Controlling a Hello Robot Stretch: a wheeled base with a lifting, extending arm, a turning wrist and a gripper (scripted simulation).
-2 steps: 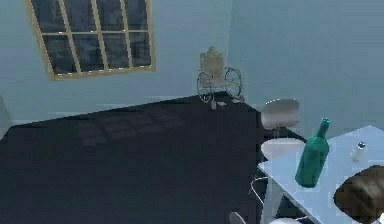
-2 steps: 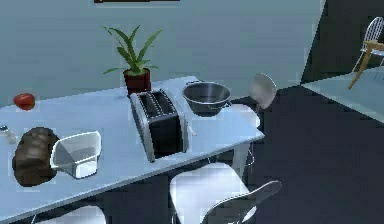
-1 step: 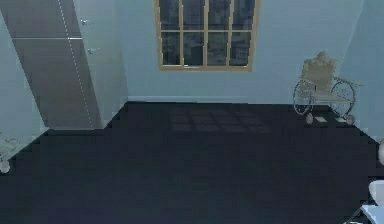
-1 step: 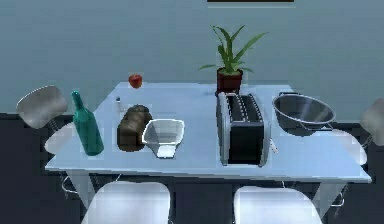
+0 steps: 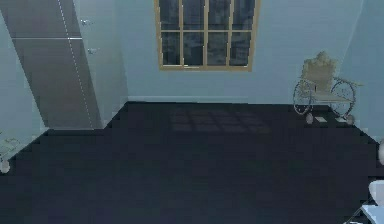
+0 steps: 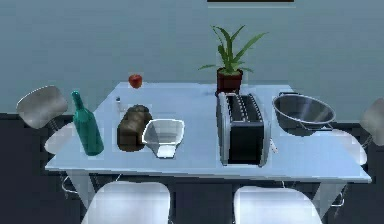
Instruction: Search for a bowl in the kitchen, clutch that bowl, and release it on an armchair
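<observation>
I'm sitting side-on to the table [image 6: 190, 100], probably so the metal bowl [image 6: 303, 112] is facing my arm; gripper state, I cannot tell.

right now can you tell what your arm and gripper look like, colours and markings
No: these pictures give no colour, shape or marking for them. At the arm side view's bottom edge stand white chairs, beyond them a table with a toaster and a metal bowl.

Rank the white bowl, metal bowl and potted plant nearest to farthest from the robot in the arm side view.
1. white bowl: near edge of the table, left of middle.
2. metal bowl: right end, mid-depth.
3. potted plant: far edge, middle.
</observation>
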